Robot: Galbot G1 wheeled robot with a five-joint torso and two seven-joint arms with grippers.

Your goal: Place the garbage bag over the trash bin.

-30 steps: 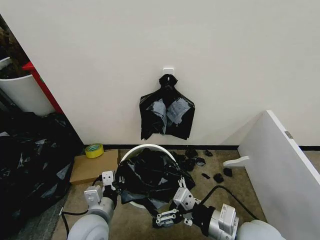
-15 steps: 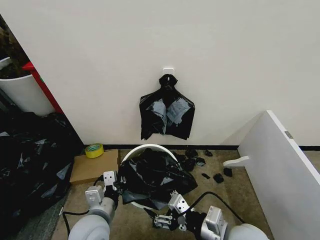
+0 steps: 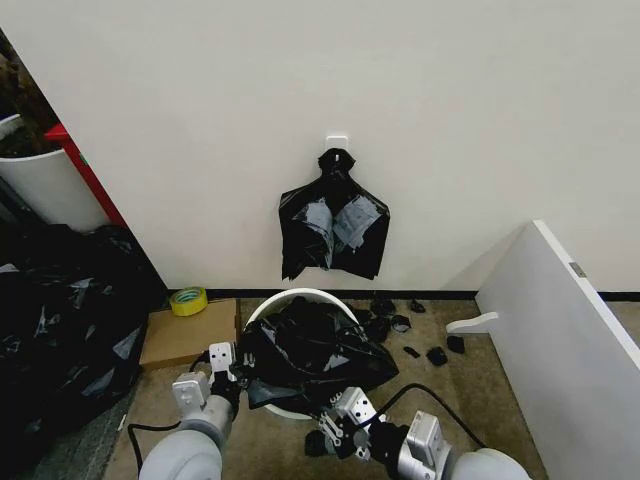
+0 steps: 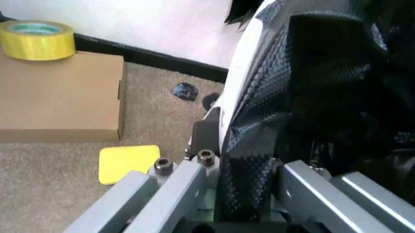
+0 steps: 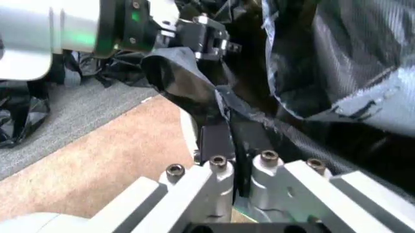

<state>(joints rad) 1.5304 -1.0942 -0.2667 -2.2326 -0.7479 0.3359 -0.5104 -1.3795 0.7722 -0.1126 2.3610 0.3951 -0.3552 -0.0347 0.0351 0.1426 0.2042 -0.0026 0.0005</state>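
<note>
Black glossy plastic, the garbage bag (image 3: 312, 350), lies heaped across the mouth of the trash bin (image 3: 300, 297), whose white far rim is bare. The bag's width runs side to side between the two grippers. The left gripper (image 3: 225, 365) sits at the bin's left side, pinching the bag's edge (image 4: 250, 145) against the rim. The right gripper (image 3: 338, 428) is at the near right, low beside the bin; its fingers (image 5: 217, 143) appear clamped on a fold of bag, though the fold hides the contact. The right gripper is nearer.
</note>
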